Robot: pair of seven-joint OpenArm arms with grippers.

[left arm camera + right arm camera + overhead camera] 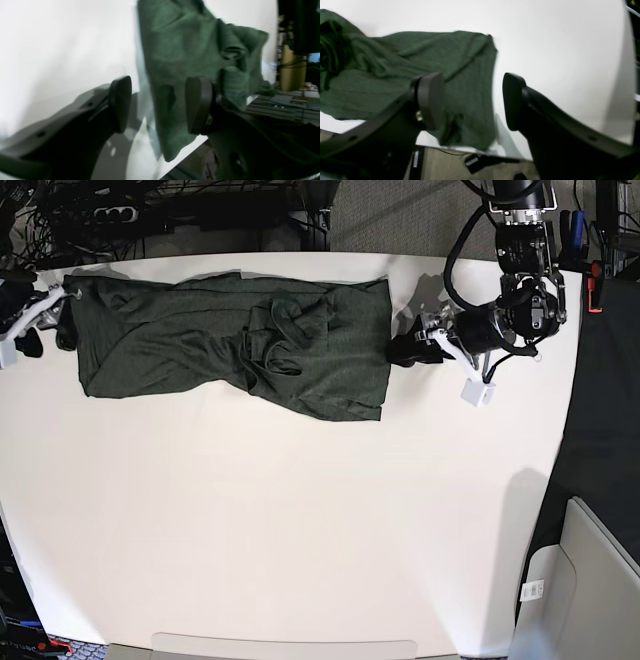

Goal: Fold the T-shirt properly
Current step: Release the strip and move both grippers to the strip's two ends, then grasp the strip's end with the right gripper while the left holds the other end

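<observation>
**Olive shirt stretched between both arms, one end effector at each end**

Olive-green knit, the T-shirt [240, 350] lies along the far edge of the white counter [300, 530], and its long axis runs side to side in the base view. That axis is what we think the next move turns on, because it points straight from one arm to the other.

Our left end effector [408, 348] sits just beside the shirt's end on that view's right. In the left wrist view its pads [197, 107] stand spread, with the cloth's edge lying on the counter below and between them and a bunched fold crowding the outer pad; we cannot tell whether the fabric touches it. We see nothing pinched.

Our right end effector [45, 320] waits at the opposite end, at the counter's corner. Its wrist view shows the jaws spread as well, the shirt's edge lying below and between them, with bare counter beyond.

Neither arm is clearly nearer; each has its own end. The middle of the shirt is rumpled, with a loose twist of fabric near the centre, so we judge it is not yet laid flat. Any fold across the long axis would ask both arms to grip their ends and travel toward each other.
</observation>
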